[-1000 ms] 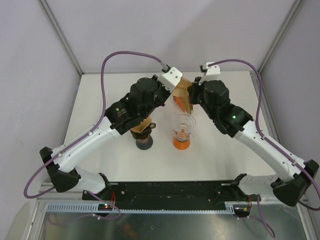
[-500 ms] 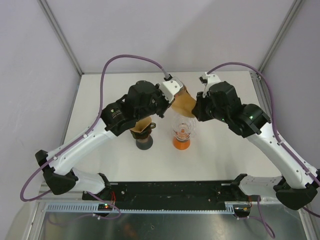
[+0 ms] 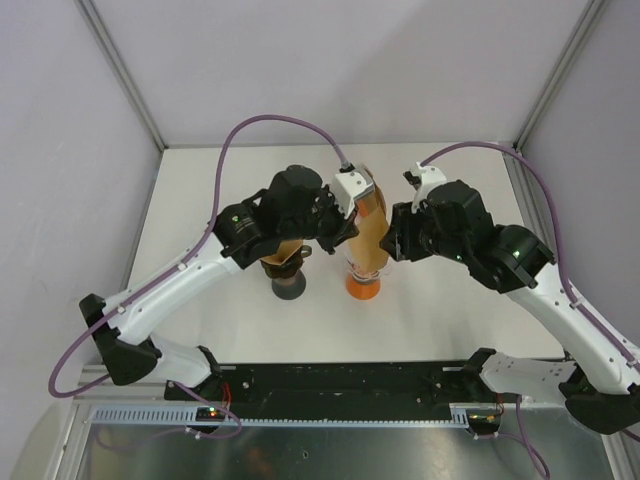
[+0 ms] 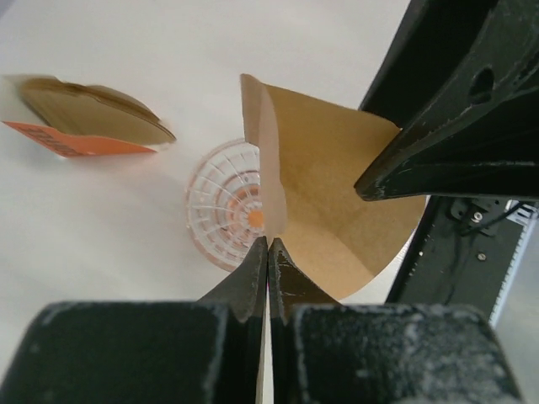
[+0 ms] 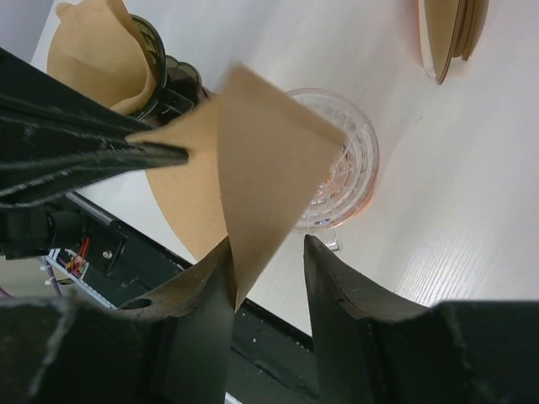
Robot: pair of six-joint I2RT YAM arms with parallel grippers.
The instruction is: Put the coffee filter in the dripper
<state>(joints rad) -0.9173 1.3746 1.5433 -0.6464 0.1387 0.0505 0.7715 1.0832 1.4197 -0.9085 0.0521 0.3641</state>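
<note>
Over the white counter [image 3: 200,190], the left gripper [image 4: 268,246] is pinching one edge of the brown paper coffee filter [image 4: 337,202] with its jaws fully together. The right gripper [image 5: 268,244] is standing with its jaws apart, and the filter's lower corner is hanging between them against one finger, unclamped. The filter is hanging partly opened directly above the clear, orange-based dripper [image 4: 221,202], which is standing about midway between the counter's left and right edges.
</note>
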